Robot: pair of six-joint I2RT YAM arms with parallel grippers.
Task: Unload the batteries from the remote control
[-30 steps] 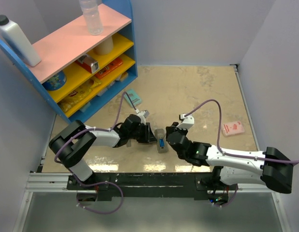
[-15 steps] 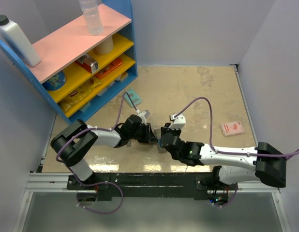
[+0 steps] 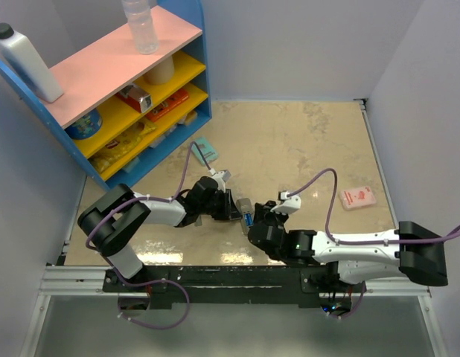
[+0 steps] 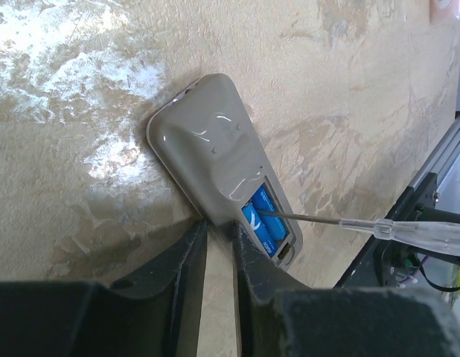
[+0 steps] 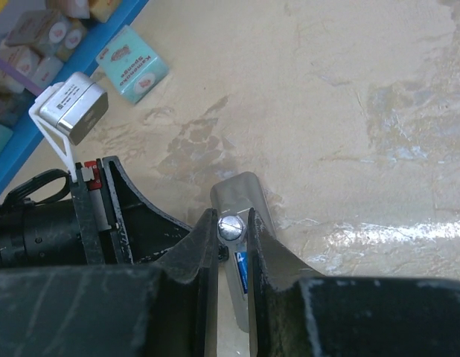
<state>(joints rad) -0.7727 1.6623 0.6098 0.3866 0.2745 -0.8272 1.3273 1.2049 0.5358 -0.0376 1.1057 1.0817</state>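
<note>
**A:** Status?

**B:** Everything sits on the desk (image 3: 304, 141). The left end effector (image 4: 219, 227) is down low with its jaws narrow and nothing between them. Its tips butt against the long side of the remote (image 4: 211, 152) beside the open bay. The right end effector (image 5: 231, 223) is clamped on a thin stick (image 4: 327, 221), with the tip in the bay touching one of the batteries (image 4: 258, 216). Both blue cells are seated side by side, and there's no cover over them.

**A:** Where's the remote?

**B:** Flat on the desk, mid-width and near the front edge, between the two end effectors. The bay end points toward the arm bases.

**A:** How do we pry cleanly?

**B:** My read: get the tip under the end of a cell, not on top of it, then lever up with a small wrist rotation. Keep the left tips braced, since the remote looks light and will likely skate on that glossy surface. Do one cell at a time. The stick is thin and may flex or slip, so go slow.

**A:** Room?

**B:** The front is tight. The rail and the desk edge are close to the bay end, so a popped cell could roll off there, and I'd lever away from that side. The shelf (image 3: 103, 74), teal box (image 3: 205, 149) and pink packet (image 3: 357, 198) are all well apart from the remote. There's open desk behind it and to the right. The two end effectors are nearly touching, so keep motions short.
</note>
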